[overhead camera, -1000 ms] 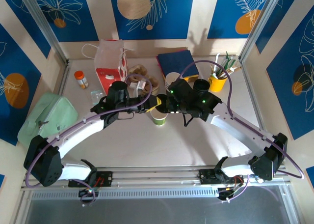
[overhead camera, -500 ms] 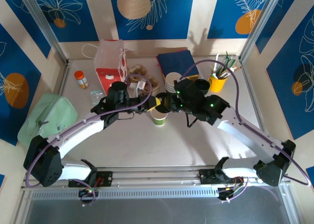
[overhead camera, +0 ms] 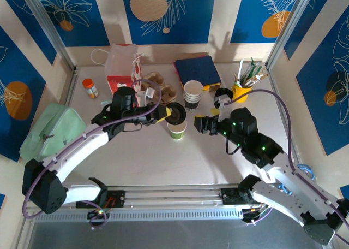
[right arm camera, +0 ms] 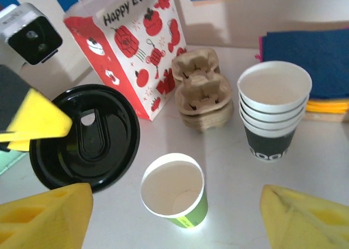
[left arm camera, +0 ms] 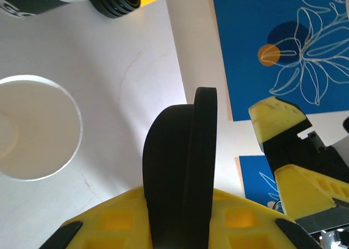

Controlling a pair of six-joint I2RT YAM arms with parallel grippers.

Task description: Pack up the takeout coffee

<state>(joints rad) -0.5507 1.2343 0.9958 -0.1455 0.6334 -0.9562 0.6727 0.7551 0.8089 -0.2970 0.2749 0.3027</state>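
The green paper cup (overhead camera: 176, 130) stands upright and empty mid-table, seen from above with its white inside (right arm camera: 173, 190) (left arm camera: 32, 128). My left gripper (overhead camera: 166, 113) is shut on the round black lid (overhead camera: 176, 112), holding it on edge just above and left of the cup. The lid shows edge-on between the yellow fingers (left arm camera: 185, 167) and face-on in the right wrist view (right arm camera: 84, 137). My right gripper (overhead camera: 203, 123) is open to the right of the cup, its fingers (right arm camera: 46, 219) wide apart and holding nothing.
Behind the cup are a stack of white cups (overhead camera: 193, 94), brown cup carriers (overhead camera: 161, 85), a red paper bag (overhead camera: 121, 69), blue napkins (overhead camera: 197, 70), spare black lids (overhead camera: 222, 94) and a yellow utensil cup (overhead camera: 242, 89). An orange bottle (overhead camera: 89, 88) and a green bag (overhead camera: 52, 131) lie left.
My right gripper has opened, let go of the lid and drawn back slightly right and up. The left gripper has taken the lid and shifted slightly left.
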